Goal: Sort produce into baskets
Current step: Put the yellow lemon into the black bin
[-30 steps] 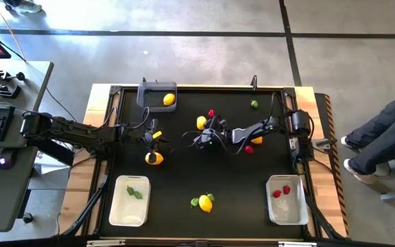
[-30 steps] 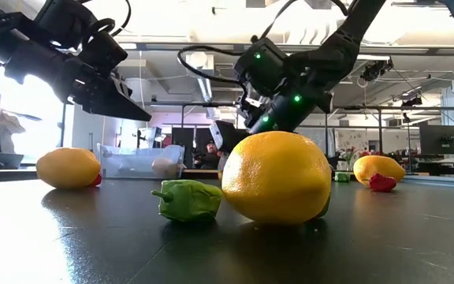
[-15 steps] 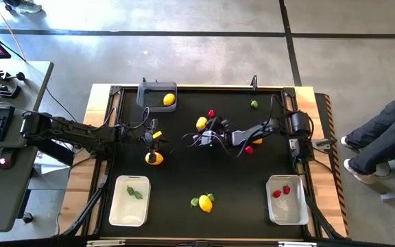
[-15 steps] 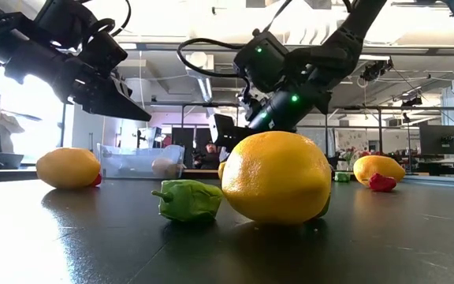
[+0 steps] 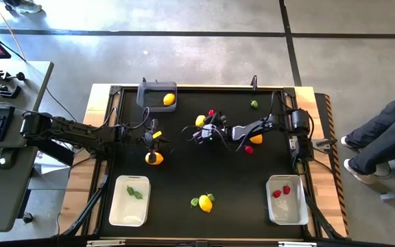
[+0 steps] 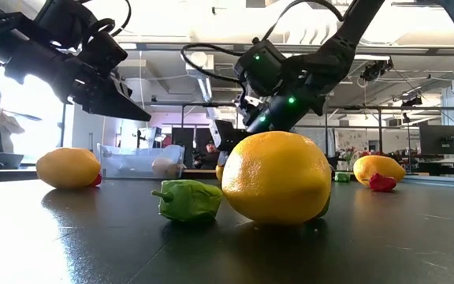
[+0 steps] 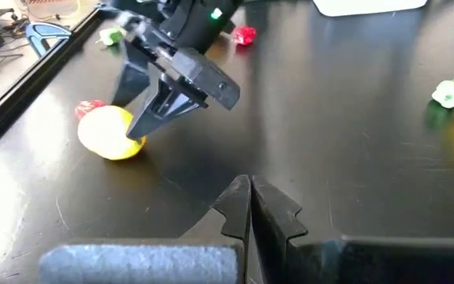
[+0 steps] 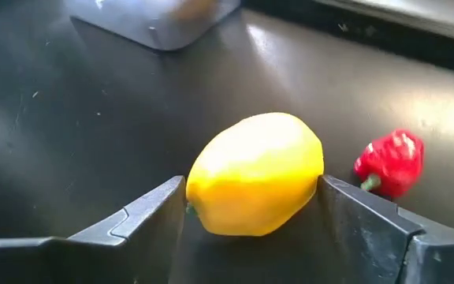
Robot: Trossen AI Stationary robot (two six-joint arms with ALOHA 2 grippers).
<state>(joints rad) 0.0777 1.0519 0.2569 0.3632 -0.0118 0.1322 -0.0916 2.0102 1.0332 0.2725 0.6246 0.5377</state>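
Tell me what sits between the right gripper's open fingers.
A yellow lemon sits between the right gripper's fingers, apparently not yet clamped; the right wrist view shows it.

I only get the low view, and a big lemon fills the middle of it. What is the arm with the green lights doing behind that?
Observer: Its right tool is open, with one finger on each side of a smaller lemon on the table.
Operator: Is anything next to that one?
Observer: Yes, a small red piece lies right beside it, outside the fingers.
Operator: Has anything been sorted yet?
Observer: The white basket near the right arm's base already holds red fruits.
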